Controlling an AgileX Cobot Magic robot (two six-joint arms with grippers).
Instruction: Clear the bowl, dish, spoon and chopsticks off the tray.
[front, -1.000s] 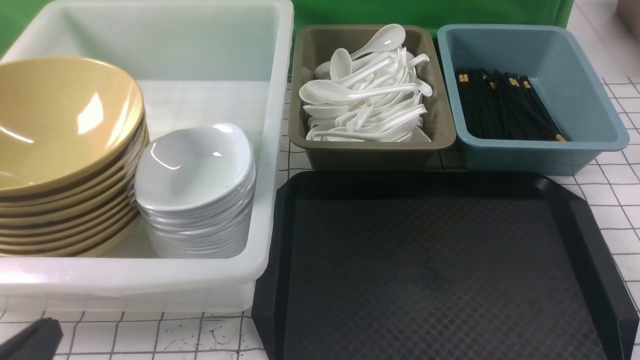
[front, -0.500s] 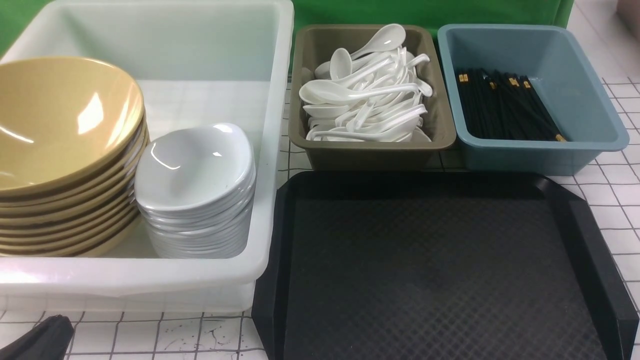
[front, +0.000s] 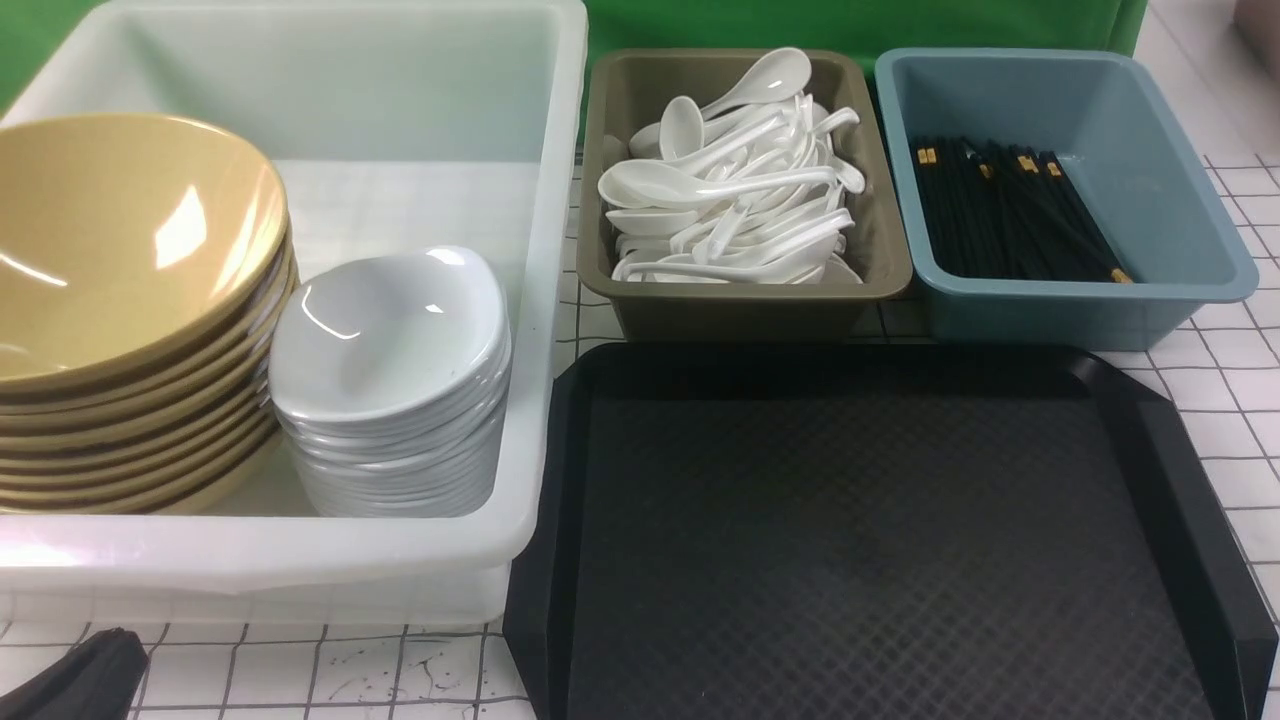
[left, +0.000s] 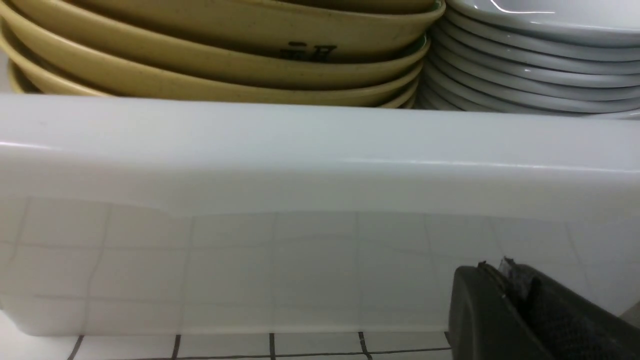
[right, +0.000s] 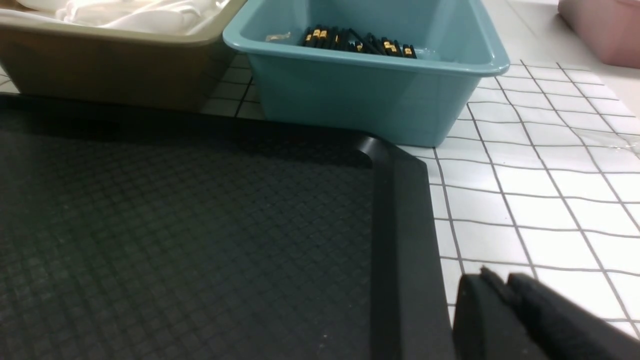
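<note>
Bright, even light falls from above, throwing white glare patches on the top yellow bowl (front: 120, 230) and the uppermost white dish (front: 385, 325). The black tray (front: 880, 530) stays dark and matte, its diamond texture crisp nearby but fading into shadow at its far rim. Up close, both wrist views look soft, and the white tub's rim (left: 320, 155) is washed pale.

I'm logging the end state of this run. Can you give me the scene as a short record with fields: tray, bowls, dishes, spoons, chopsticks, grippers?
tray: bare, nothing on it
bowls: yellow stack in the white tub
dishes: white stack beside the bowls, same tub
spoons: piled in the brown bin
chopsticks: in the blue bin
left gripper: low in front of the tub, fingers together, holding nothing
right gripper: by the tray's right rim, fingers together, holding nothing
</note>
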